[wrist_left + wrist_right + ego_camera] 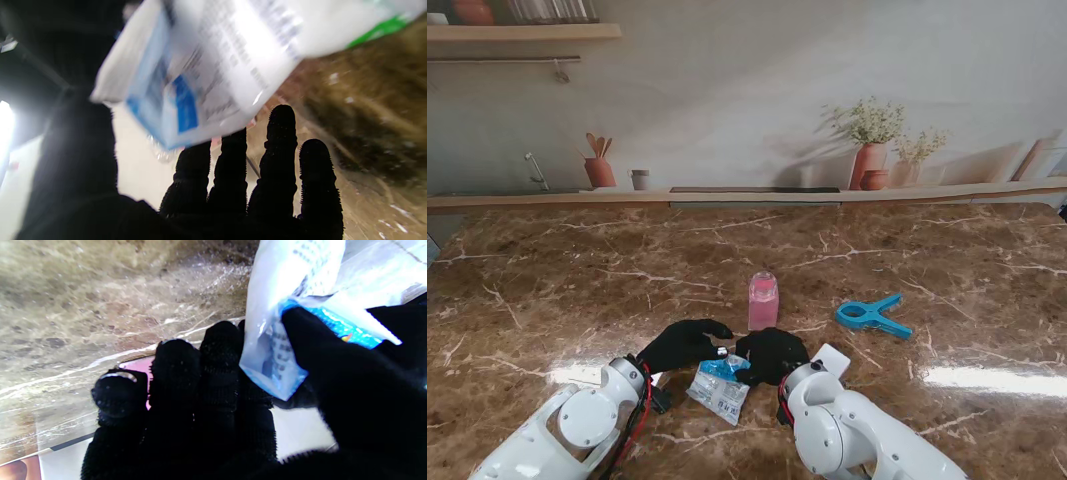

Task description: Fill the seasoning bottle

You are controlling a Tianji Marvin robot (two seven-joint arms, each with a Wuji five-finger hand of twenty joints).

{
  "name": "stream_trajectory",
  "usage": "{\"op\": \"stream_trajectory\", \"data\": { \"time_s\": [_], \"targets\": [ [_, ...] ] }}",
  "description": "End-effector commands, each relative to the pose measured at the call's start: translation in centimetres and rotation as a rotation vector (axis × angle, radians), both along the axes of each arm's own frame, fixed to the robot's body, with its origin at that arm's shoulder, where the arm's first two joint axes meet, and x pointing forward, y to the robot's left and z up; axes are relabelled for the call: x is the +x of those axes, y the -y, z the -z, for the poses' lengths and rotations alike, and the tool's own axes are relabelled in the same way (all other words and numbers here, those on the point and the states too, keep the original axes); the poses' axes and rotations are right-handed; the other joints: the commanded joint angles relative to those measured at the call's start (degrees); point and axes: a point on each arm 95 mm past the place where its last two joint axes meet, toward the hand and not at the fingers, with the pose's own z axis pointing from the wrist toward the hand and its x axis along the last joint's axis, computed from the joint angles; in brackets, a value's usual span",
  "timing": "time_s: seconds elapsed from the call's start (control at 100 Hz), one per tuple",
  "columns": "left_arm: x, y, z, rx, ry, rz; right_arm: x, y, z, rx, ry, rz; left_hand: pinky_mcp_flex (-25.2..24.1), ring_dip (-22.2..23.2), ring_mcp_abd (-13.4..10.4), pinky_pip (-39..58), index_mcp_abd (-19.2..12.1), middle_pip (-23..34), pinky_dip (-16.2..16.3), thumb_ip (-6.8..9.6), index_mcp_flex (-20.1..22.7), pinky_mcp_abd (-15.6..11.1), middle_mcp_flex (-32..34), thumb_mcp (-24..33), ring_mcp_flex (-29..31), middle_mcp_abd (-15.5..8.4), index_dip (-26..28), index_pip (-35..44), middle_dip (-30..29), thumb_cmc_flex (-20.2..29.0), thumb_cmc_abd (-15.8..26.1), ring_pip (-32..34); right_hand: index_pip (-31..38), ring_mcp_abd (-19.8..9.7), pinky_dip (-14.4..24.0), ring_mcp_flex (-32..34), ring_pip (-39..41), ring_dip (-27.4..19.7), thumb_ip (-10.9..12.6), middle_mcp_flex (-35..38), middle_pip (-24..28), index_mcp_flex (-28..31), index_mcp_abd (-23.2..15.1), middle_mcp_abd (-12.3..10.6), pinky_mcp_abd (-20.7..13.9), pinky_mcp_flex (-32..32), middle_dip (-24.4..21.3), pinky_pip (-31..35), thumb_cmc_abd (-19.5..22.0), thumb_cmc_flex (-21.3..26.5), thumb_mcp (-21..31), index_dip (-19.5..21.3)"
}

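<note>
The pink seasoning bottle (pixel 763 300) stands upright mid-table, just beyond both hands; a sliver of it shows behind my right fingers (pixel 140 368). A white and blue seasoning bag (pixel 720 385) hangs tilted between the hands, nearer to me. My right hand (pixel 772 353) is shut on its blue top edge, thumb pressed on the bag (pixel 277 350). My left hand (pixel 682 345) is beside it, its fingers (pixel 280 156) straight and apart. The blurred bag (pixel 200 66) lies just past their tips; no clear grip shows.
A blue clip (pixel 873 316) lies on the marble table (pixel 577 280) to the right of the bottle. A small white card (pixel 831 358) sits by my right wrist. A ledge (pixel 747 196) with painted pots runs along the far edge.
</note>
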Motion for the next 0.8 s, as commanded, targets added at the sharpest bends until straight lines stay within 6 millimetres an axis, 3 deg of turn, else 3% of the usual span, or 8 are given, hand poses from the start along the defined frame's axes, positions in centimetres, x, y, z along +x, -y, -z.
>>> {"op": "stream_trajectory", "data": {
  "time_s": [0.0,0.07,0.09,0.11,0.13,0.23,0.55,0.79],
  "targets": [
    [-0.2,-0.2,0.4,0.029,-0.029,0.023,-0.3,-0.2,0.3,0.015,-0.020,-0.006,0.60,0.76,-0.30,0.99,-0.20,0.59,1.40,0.12,1.60,-0.97,1.89,13.96,0.26,0.00,-2.79,-0.82,-0.67,-3.10,-5.31,1.55,2.86,-2.52,1.65,2.58,1.86,1.39,-0.11,1.94,1.41,1.76,-5.82,-2.18,-1.06,0.69,1.44,4.05,0.10,2.11,3.28,1.91],
    [-0.1,-0.3,0.6,0.066,-0.030,0.039,-0.2,-0.1,0.3,0.023,-0.028,-0.005,2.95,2.00,0.18,3.58,-2.55,3.11,2.14,-1.59,6.46,0.10,7.81,28.65,4.73,0.06,-1.73,3.03,0.06,-0.88,-9.21,4.69,2.74,-2.43,1.64,2.44,1.80,1.38,-0.21,1.81,1.32,1.60,-5.73,-2.14,-1.01,0.60,1.45,4.00,0.16,1.97,3.38,1.93],
    [-0.1,-0.3,0.6,0.074,-0.033,0.043,-0.2,0.0,0.4,0.025,-0.031,-0.004,3.64,2.27,0.20,4.43,-4.68,3.98,2.26,-4.58,8.57,0.39,9.93,30.01,6.17,-0.19,-2.01,4.74,0.34,3.60,-11.09,5.65,2.71,-2.41,1.63,2.41,1.78,1.37,-0.24,1.75,1.29,1.55,-5.71,-2.14,-1.00,0.60,1.45,4.00,0.17,1.92,3.43,1.94],
    [-0.1,-0.3,0.7,0.079,-0.034,0.046,-0.1,0.0,0.4,0.027,-0.036,-0.003,4.31,2.45,0.32,5.32,-6.20,4.83,2.22,-5.56,9.95,0.64,12.03,29.40,7.57,-0.44,-5.03,9.24,0.59,9.29,-12.46,6.68,2.66,-2.39,1.63,2.36,1.75,1.37,-0.27,1.66,1.22,1.47,-5.62,-2.15,-0.99,0.60,1.43,3.99,0.19,1.85,3.50,1.94],
    [0.0,-0.3,0.7,0.081,-0.036,0.047,-0.1,0.1,0.5,0.032,-0.044,-0.002,5.21,2.70,0.51,6.55,-6.86,2.68,2.32,-6.35,12.06,1.03,16.22,32.44,9.44,-0.71,-7.61,12.47,6.73,12.59,-12.30,8.06,2.55,-2.29,1.63,2.32,1.70,1.35,-0.35,1.60,1.11,1.37,-5.36,-1.93,-0.93,0.54,1.37,3.96,0.12,1.90,3.60,1.86],
    [0.0,-0.2,1.3,0.091,-0.031,0.040,0.2,0.3,1.1,0.038,-0.064,0.005,7.10,3.35,1.32,9.88,-9.03,-3.30,2.12,-7.40,18.97,2.59,26.79,37.60,14.07,-1.54,-11.47,20.14,14.27,18.39,-10.09,12.10,2.34,-1.92,1.68,2.88,1.59,1.22,-0.99,2.08,0.67,1.59,-5.01,-1.50,-0.46,1.08,0.83,4.17,0.14,2.17,3.55,1.20],
    [0.1,0.9,2.7,0.240,0.049,0.092,1.0,0.8,3.0,-0.020,-0.045,0.013,11.36,2.90,-0.29,14.62,-8.91,-5.89,2.30,-7.01,21.84,4.21,34.77,39.98,20.43,-2.19,-14.07,21.57,7.97,14.24,-16.25,14.86,2.55,-2.02,0.94,5.71,1.16,0.48,-2.51,4.56,-0.54,2.92,-5.16,-1.26,-0.20,4.16,-0.65,4.80,-1.58,2.88,2.83,-1.25],
    [0.0,1.0,2.9,0.298,0.048,0.174,1.0,1.2,3.8,-0.070,0.000,-0.034,11.24,3.99,-0.82,15.74,-8.35,-1.25,2.66,-8.09,22.58,5.17,36.82,38.74,22.09,-1.77,-13.11,25.64,8.14,11.23,-22.61,17.43,3.57,-2.01,0.32,5.91,0.92,0.23,-4.20,5.23,-1.00,3.21,-5.38,-1.27,-0.04,4.17,-1.22,4.90,-3.08,3.53,2.08,-4.55]
  ]
}}
